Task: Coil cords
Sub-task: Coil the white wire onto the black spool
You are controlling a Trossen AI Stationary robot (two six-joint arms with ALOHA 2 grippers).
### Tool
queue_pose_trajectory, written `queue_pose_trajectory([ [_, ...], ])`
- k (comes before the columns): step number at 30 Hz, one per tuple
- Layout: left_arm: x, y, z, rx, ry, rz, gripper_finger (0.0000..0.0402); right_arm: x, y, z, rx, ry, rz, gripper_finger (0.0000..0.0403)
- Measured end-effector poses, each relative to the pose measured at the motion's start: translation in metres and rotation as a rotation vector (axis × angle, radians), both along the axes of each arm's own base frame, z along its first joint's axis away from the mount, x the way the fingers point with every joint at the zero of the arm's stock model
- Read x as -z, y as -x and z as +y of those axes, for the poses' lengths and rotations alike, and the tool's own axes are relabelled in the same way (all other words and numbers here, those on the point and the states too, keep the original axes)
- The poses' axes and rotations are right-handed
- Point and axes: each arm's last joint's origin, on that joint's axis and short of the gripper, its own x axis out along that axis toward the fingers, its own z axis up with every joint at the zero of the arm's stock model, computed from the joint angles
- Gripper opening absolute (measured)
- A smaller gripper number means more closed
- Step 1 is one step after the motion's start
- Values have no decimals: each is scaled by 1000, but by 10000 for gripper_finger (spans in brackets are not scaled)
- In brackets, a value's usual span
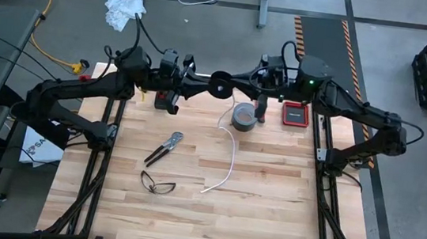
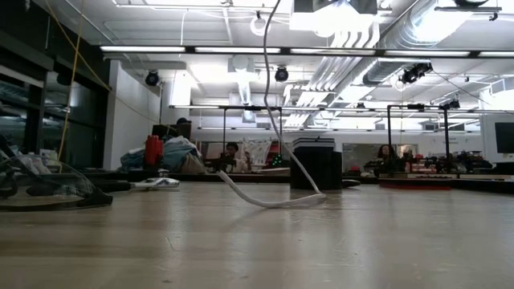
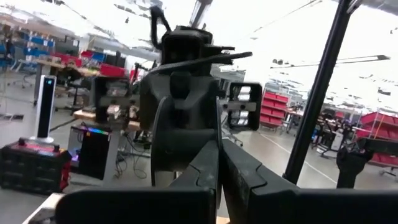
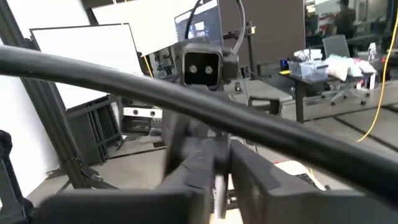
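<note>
Both arms meet at twelve o'clock, blocking the counter's point(image 1: 267, 213) far edge; grey tape roll point(image 1: 244, 115) and red box point(image 1: 295, 113) crowd one o'clock, pliers point(image 1: 164, 147) and glasses point(image 1: 157, 183) lie at nine, the white cord point(image 1: 227, 159) crosses the centre; three to six stays open

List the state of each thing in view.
Left gripper: fingers shut, at the spool.
Right gripper: at the spool.
Spool: in the air between the two.
White cord: hanging from spool, loose end on table.
Tape roll: lying flat.
Pliers: lying flat, untouched.

Two dark jointed arms point(image 1: 81, 94), black cables, green indicator light.
</note>
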Motion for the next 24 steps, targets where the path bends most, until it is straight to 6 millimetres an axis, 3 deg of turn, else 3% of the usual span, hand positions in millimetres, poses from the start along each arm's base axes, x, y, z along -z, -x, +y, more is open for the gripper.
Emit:
queue_pose_trajectory([
  [6,-10,16,8,-23,78,-33,1,-12,30,1,104,36,15,137],
  [10,-22,28,12,5,203,-104,1,-11,42,4,114,0,71,164],
  [15,-32,33,9,118,345,-197,1,2,22,11,22,13,126,167],
  [24,-36,35,7,117,409,-245,0,3,-16,11,-84,3,-42,167],
])
